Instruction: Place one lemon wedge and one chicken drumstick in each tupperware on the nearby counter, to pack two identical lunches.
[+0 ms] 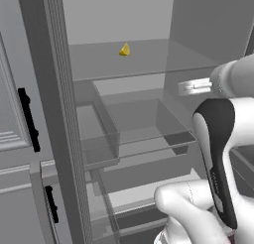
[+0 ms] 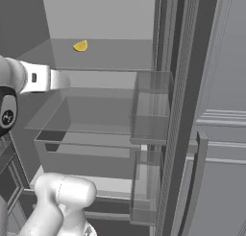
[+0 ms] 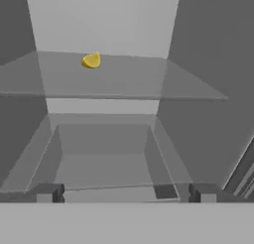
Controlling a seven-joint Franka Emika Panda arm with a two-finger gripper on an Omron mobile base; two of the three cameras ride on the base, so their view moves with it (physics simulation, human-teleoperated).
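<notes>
One yellow lemon wedge (image 1: 124, 50) (image 2: 80, 46) (image 3: 91, 60) lies towards the back of a glass shelf (image 3: 124, 82) inside an open fridge. My gripper (image 3: 126, 193) is open, its two dark fingertips (image 3: 47, 192) spread wide with nothing between them. It is held in front of the fridge, below the shelf's level and well short of the wedge. In the base views the white hand (image 1: 194, 86) (image 2: 48, 80) points into the fridge. The chicken drumsticks, the tupperwares and the counter are out of view.
Below the shelf sits a clear drawer (image 3: 101, 158). Clear door bins (image 2: 151, 108) (image 1: 96, 134) hang at the fridge's side. Grey fronts with black handles (image 1: 29, 119) stand to the left. The fridge's side walls close in the shelf on both sides.
</notes>
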